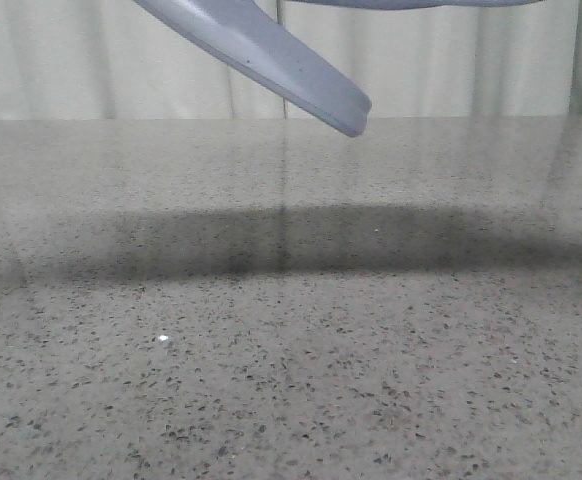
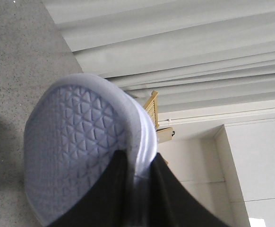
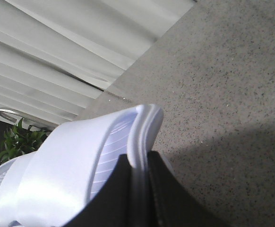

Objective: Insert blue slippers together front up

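Overhead, two slippers are hanging above the desk (image 1: pixel 291 380), one per hand. The left hand (image 2: pixel 136 189) is clamping the edge of one slipper (image 2: pixel 76 146), its triangle-patterned sole facing the wrist camera. The right hand (image 3: pixel 138 194) is pinching the rim of the other slipper (image 3: pixel 66 175), strap and ribbed footbed showing. Both are casting a dark shadow across the desk.

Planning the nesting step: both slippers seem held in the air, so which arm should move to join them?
Probably either: the left tool grips one slipper sole-out, the right tool grips the other strap-out.
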You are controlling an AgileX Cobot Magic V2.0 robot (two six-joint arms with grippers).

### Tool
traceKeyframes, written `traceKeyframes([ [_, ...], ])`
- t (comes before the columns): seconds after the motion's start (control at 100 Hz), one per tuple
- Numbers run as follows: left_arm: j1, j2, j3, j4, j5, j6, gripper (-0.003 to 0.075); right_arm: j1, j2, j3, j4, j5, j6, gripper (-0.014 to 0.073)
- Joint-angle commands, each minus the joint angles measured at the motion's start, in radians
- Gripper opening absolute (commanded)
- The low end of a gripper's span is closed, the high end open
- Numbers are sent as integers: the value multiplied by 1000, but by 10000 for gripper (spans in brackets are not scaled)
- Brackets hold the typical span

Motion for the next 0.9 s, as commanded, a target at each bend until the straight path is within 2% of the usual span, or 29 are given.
traceKeyframes([
  [0.0, -17, -2, -32, -72, 156, -9, 16, 15, -9, -33, 85, 224, -28, -106],
  [0.16, -17, -2, -32, -72, 154, -8, 16, 15, -9, -33, 68, 74, -29, -105],
  [0.26, -17, -2, -32, -65, 137, -8, 16, 15, -9, -33, 65, 16, -54, -59],
  [0.35, -17, -2, -32, -54, 119, -8, 16, 15, -9, -33, 65, 9, -76, 44],
  [0.52, -17, -2, -32, -43, 91, -8, 16, 15, -9, -33, 65, 0, -89, 318],
  [0.59, -17, -2, -32, -36, 77, -8, 16, 15, -9, -33, 65, -19, -91, 387],
  [0.7, -17, -2, -32, -17, 58, -8, 16, 15, -13, -33, 65, -53, -129, 426],
  [0.89, -17, -2, -30, 8, 11, -8, 16, 15, -66, -33, 65, -142, -151, 426],
])
